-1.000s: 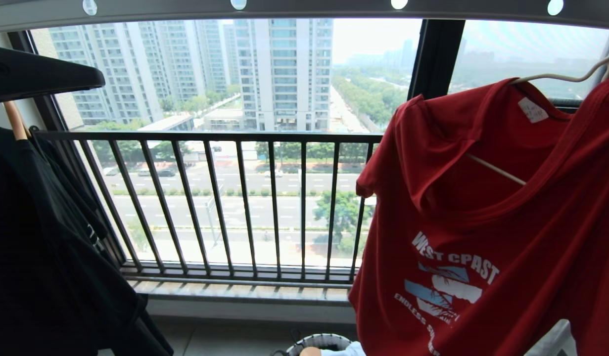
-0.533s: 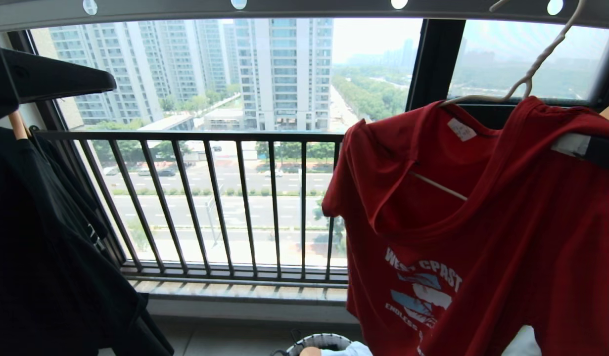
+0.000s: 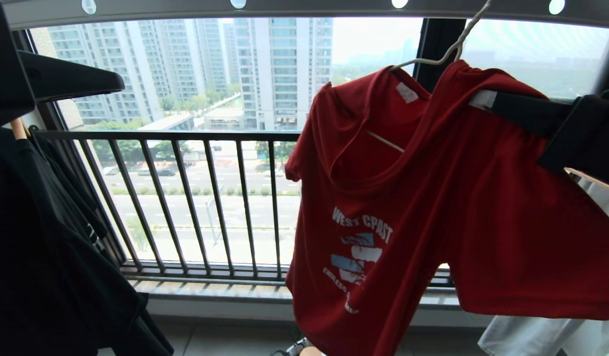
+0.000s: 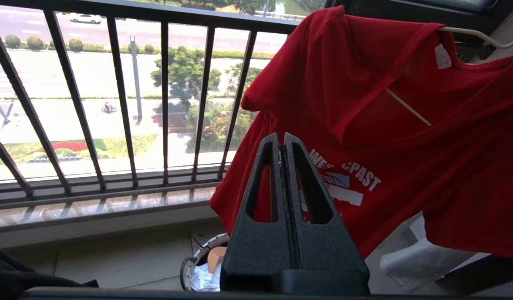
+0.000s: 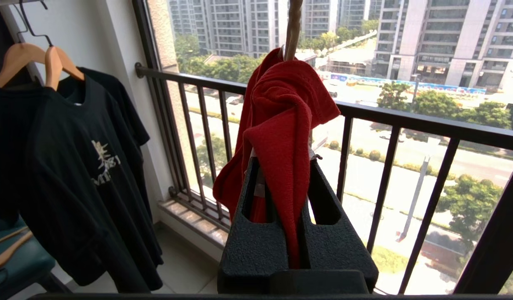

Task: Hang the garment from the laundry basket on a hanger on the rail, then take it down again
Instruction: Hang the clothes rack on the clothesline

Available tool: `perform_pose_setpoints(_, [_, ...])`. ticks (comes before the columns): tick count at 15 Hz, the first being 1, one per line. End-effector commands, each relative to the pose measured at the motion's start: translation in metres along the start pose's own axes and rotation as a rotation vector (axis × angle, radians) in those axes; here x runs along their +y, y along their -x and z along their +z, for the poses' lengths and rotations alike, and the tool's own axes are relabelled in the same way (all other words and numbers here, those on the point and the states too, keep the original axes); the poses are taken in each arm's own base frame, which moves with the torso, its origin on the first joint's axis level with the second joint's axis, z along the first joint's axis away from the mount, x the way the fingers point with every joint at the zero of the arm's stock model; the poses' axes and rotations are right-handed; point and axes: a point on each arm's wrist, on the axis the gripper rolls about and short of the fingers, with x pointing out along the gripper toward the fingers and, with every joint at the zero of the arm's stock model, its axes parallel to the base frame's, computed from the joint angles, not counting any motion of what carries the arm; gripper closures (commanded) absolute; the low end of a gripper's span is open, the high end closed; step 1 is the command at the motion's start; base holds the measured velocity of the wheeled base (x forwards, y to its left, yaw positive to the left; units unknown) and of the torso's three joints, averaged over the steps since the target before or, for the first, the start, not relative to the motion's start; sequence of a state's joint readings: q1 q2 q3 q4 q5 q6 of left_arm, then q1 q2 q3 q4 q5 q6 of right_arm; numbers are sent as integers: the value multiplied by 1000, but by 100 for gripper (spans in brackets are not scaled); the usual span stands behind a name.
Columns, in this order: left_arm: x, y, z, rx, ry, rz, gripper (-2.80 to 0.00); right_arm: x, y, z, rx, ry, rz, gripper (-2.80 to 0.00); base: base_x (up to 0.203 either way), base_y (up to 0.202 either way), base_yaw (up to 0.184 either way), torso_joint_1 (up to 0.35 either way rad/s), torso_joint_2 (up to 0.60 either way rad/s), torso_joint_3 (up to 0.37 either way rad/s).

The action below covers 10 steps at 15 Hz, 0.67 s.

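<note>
Right gripper [image 5: 281,183], lower centre of its wrist view, is clamped on the garment [image 3: 433,198] at one shoulder, hanger [image 3: 450,47] inside. Head view: shirt fills centre-right, hook just under rail [image 3: 304,9] at top. Cloth light, limp, swings; hold hanger shoulder. Left gripper [image 4: 283,143] closed, empty.

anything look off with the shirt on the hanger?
Yes. The red T-shirt sits crooked on the wire hanger: its collar sags low, exposing the hanger's arm, and cloth is bunched in the shut right gripper.

Red T-shirt [image 3: 433,207] chest print: "WEST CPAST"; lower lettering unreadable.
</note>
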<state>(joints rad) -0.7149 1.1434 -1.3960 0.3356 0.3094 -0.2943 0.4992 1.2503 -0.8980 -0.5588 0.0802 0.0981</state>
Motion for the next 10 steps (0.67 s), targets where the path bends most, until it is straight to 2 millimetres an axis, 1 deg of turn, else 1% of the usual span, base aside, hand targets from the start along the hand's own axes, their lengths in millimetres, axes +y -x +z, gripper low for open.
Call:
perform_pose_setpoints(1, [0, 1, 1, -3, 1, 1, 0, -3, -26, -10, 38, -3, -4, 0, 0, 0, 0, 0, 0, 0])
perform_pose_setpoints(5, [0, 2, 2, -9, 2, 0, 0, -5, -43, -15, 54, -5, -6, 0, 0, 0, 0, 0, 0, 0])
perform_pose_setpoints(8, [0, 3, 2, -15, 5, -2, 0, -6, -52, -21, 73, -6, -8, 0, 0, 0, 0, 0, 0, 0])
perform_pose_setpoints(10, [0, 2, 2, -14, 5, 0, 0, -7, -58, -21, 72, -6, -17, 0, 0, 0, 0, 0, 0, 0])
